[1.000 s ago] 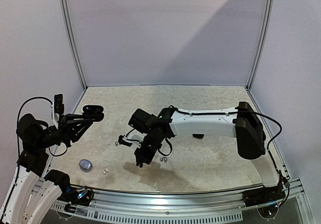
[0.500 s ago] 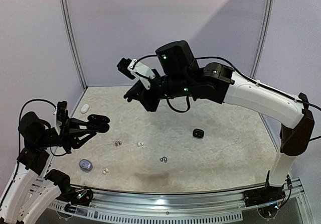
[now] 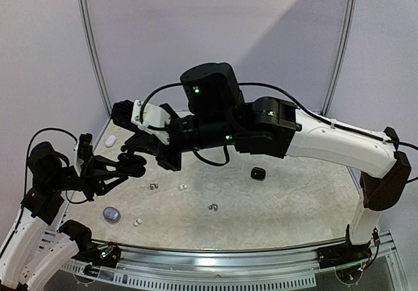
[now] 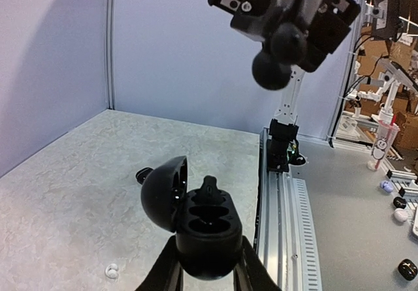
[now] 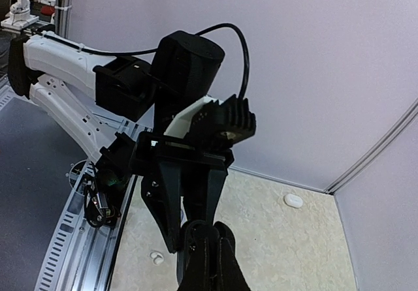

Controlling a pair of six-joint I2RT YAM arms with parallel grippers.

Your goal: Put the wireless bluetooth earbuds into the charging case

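Clamped shut, the right gripper (image 4: 279, 56) is poised in the air just above the open black charging case (image 4: 204, 222). That case is gripped by the left gripper (image 4: 206, 265) and held off the table (image 3: 294, 206), over its left side. A second ago the right gripper was down at the table's middle among the loose buds; since then it has been raised and swung across to the case. A delivery is therefore judged to be under way, though whether a bud is pinched between its tips cannot be told. Both wells of the case are presented upward. A white earbud (image 3: 183, 187) and a silvery hooked earbud (image 3: 212, 207) are left lying near the table's middle.
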